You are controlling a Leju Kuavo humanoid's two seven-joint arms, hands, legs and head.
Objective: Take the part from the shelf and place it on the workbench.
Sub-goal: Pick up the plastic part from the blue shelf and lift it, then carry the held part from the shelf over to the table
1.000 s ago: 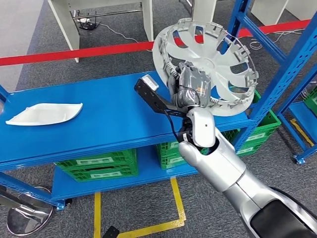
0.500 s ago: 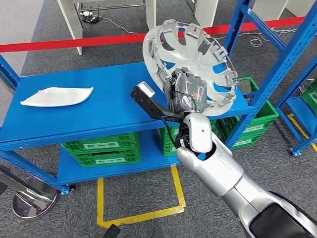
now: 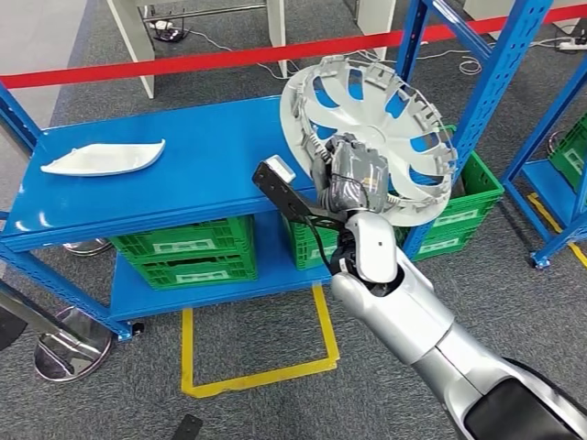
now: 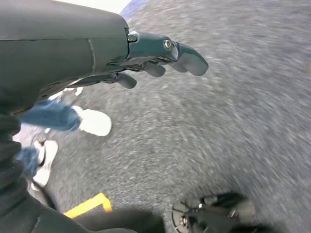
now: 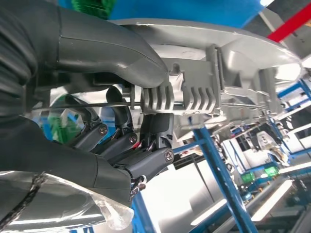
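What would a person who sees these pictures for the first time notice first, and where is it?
The eye falls first on the big silver wheel cover, tilted and lifted above the right end of the blue shelf, gripped at its rim by the right hand. Next comes the white curved part lying alone at the shelf's left end. Green crates stand on the shelf's lower level.

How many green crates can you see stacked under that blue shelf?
6, as far as I can tell. Two are stacked on the lower shelf at left, two sit mid-shelf behind the robot's arm, two at the right end. More may be hidden behind the arm.
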